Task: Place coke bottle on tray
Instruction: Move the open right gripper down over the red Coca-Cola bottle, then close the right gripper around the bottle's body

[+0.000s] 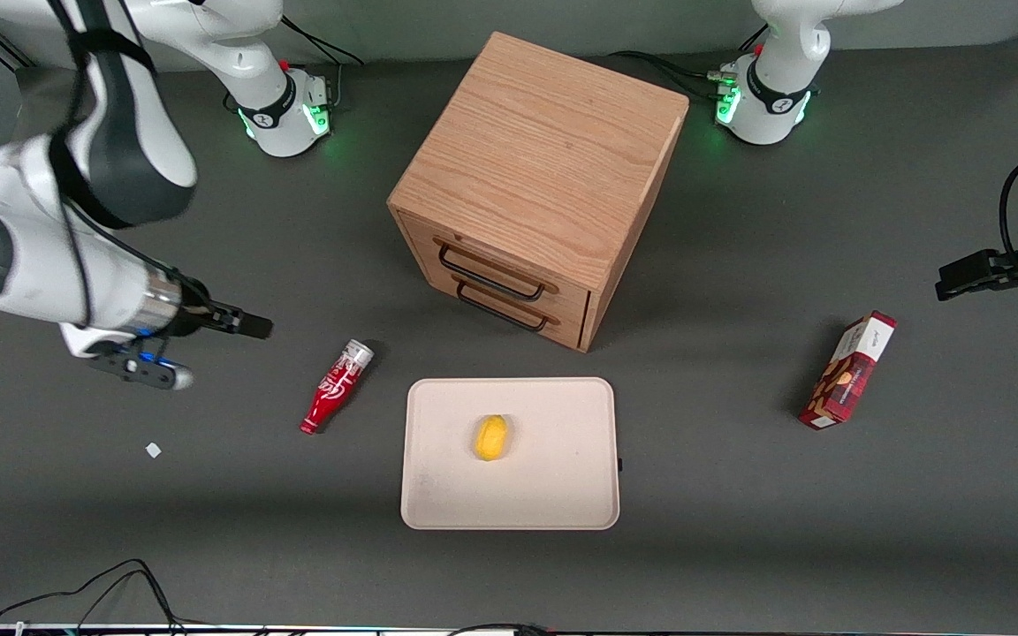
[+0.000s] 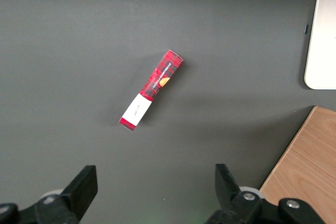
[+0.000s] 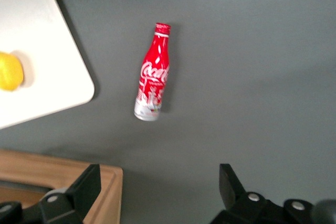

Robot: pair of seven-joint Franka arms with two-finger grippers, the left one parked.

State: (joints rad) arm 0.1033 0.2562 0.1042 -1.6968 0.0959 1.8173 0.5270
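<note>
The coke bottle (image 1: 337,387) (image 3: 152,74), red with white script and a silver base, lies on its side on the dark table. Its cap points toward the front camera. It rests just off the tray's (image 1: 553,486) (image 3: 47,77) edge, on the working arm's end, without touching it. The cream tray lies flat in front of the drawer cabinet. My gripper (image 1: 248,325) (image 3: 160,170) hovers above the table, farther toward the working arm's end than the bottle and well apart from it. It is open with nothing between its fingers.
A yellow lemon (image 1: 491,437) (image 3: 9,71) sits in the middle of the tray. A wooden drawer cabinet (image 1: 544,159) stands farther from the front camera than the tray. A red snack box (image 1: 847,371) (image 2: 151,88) lies toward the parked arm's end. A small white scrap (image 1: 153,450) lies near the working arm.
</note>
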